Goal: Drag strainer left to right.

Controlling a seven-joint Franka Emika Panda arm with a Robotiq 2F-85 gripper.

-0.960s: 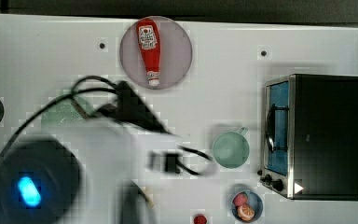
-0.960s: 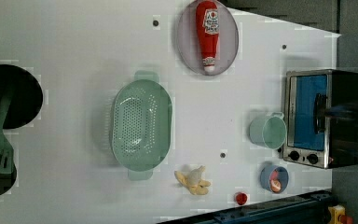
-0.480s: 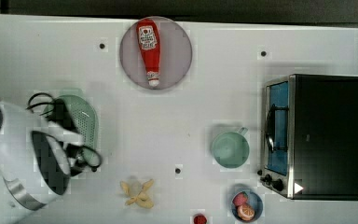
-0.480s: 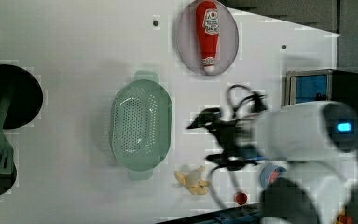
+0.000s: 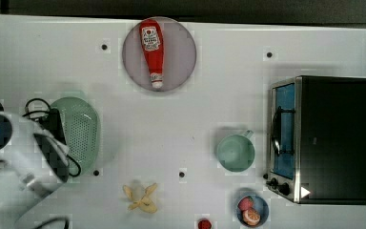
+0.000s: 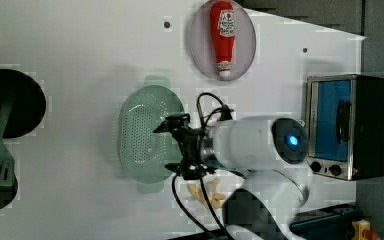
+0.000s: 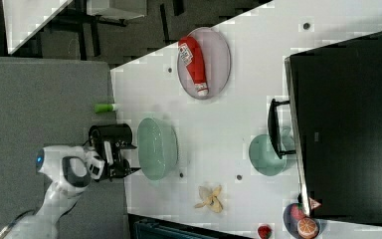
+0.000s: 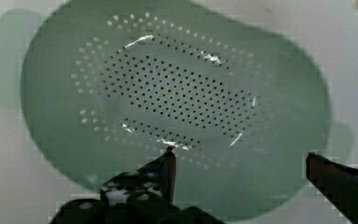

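1. Gripper (image 6: 172, 148): jaws spread wide, nothing between them. It hangs above the strainer (image 6: 147, 132), over the rim side nearest the arm. Wrist view has both fingertips (image 8: 168, 161) low in the picture, below the holed floor of the strainer (image 8: 177, 107), no contact seen.
2. Change: a sec ago the arm was out of the left view and covered mid-table in the top view; half a sec ago it was partway over. Now the arm (image 5: 24, 152) sits over the strainer's far-left side in the top view. Approach looks nearly done; no grip made yet.
3. Strainer (image 5: 78, 129) hasn't moved vs earlier pics: same spot on the table (image 5: 219, 95), at the top view's left. Drag not started.
4. Around the strainer, in the top view: plate w/ ketchup bottle (image 5: 152, 50) is up and to its right; banana peel (image 5: 140, 196) is below-right, near; mug (image 5: 236, 151) is well to its right; toaster oven (image 5: 321, 138) is beyond the mug.
5. Meaning, prob: next is lower, close on the rim, then pull right. The path toward the mug looks open; the mug itself limits how far.
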